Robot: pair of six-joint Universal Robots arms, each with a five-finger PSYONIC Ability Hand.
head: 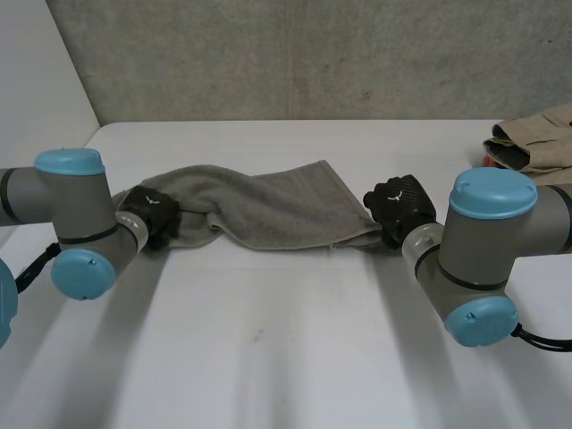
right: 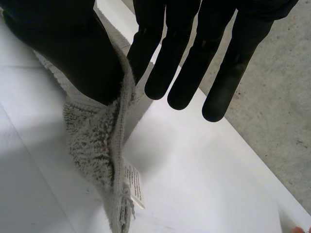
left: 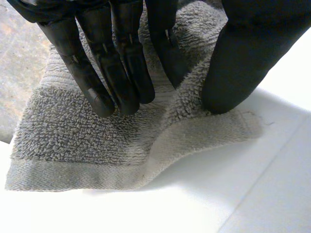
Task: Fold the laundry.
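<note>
White table (head: 286,357). Grey towel (head: 277,210) lies across its middle, twisted near left end. Beige clothes (head: 536,138) at far right edge. Left hand (head: 150,213) is on towel's left end, thumb apart from straight fingers. Right hand (head: 399,204) clamps right corner. Right wrist view adds white label (right: 133,187) on hem.

one grey towel (head: 268,210) is lying on one white table (head: 268,357). two black hands are meeting it: one left hand (head: 152,214) is sitting at the towel's left end, one right hand (head: 399,207) at its right end. one heap of beige clothes (head: 536,143) is lying well right of the towel. one white label (right: 136,187) is hanging from the towel's corner by the right hand's thumb.
</note>
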